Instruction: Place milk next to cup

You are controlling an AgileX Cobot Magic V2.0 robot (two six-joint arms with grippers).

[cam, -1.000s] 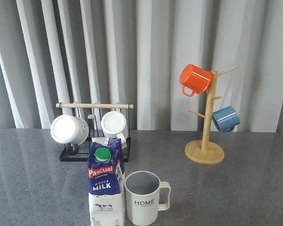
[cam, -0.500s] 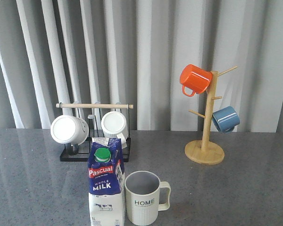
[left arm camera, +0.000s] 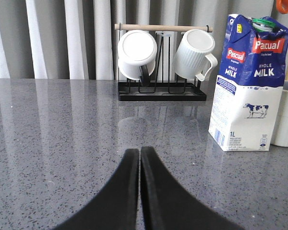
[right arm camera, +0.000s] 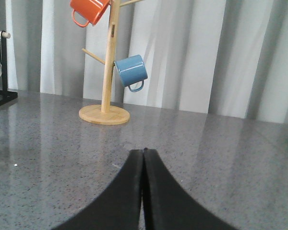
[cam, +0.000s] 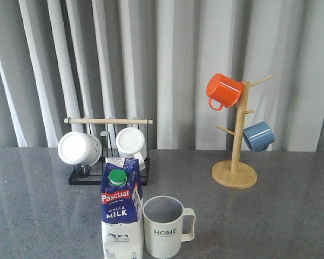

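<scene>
nothing on the table has moved: milk (cam: 121, 213) stays touching the cup (cam: 163, 226); both grippers closed, empty.

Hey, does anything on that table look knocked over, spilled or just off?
Nothing stands out. The milk stands upright beside the cup, cap on, no spill on the table. Two white mugs hang on the black rack, and the orange mug and blue mug on the wooden tree.
</scene>
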